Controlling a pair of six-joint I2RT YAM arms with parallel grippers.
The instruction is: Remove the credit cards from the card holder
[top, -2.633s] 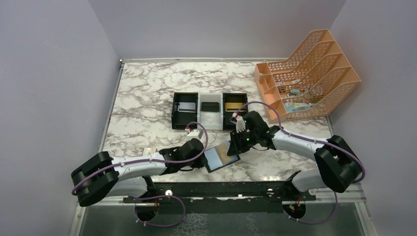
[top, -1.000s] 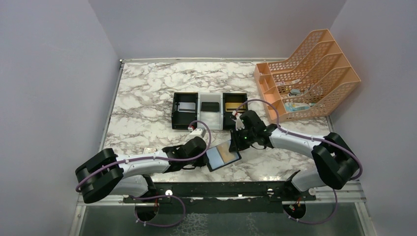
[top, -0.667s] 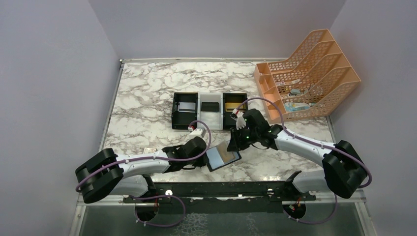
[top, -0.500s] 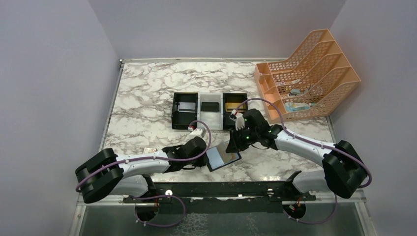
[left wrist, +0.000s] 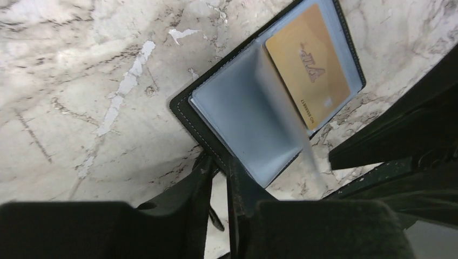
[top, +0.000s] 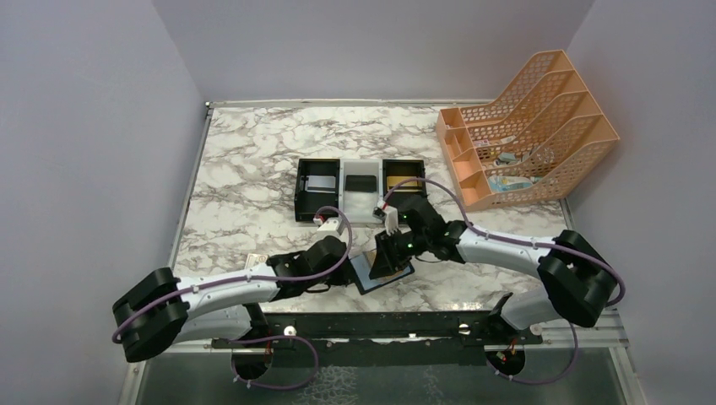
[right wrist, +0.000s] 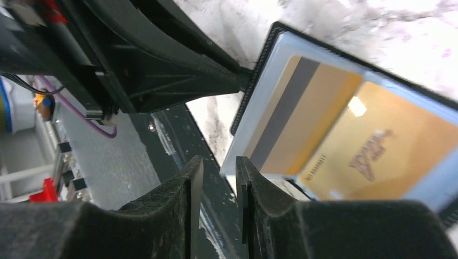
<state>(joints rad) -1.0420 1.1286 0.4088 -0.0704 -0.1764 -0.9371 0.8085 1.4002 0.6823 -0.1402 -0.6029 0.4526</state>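
Note:
The black card holder (top: 371, 277) lies open on the marble near the front edge. My left gripper (top: 348, 263) is shut on its left edge; in the left wrist view the gripper (left wrist: 219, 162) pinches the black rim of the card holder (left wrist: 243, 124). A gold card (left wrist: 310, 65) sits in the far pocket. My right gripper (top: 382, 257) hovers over the holder. In the right wrist view the right gripper (right wrist: 216, 167) stands narrowly apart around the corner of a raised clear leaf. That leaf holds a gold card with a dark stripe (right wrist: 286, 118). A second gold card (right wrist: 378, 156) lies behind it.
A black-white-black tray (top: 360, 201) stands just behind the arms, with a grey card (top: 319, 182) in its left bin and a gold one (top: 398, 181) in its right. An orange file rack (top: 528, 126) is at the back right. A black rail (top: 371, 325) runs along the front edge.
My right gripper has moved left across the card holder, and the inner leaf now stands up under it. My left arm has shifted a little left while keeping hold of the holder's edge.

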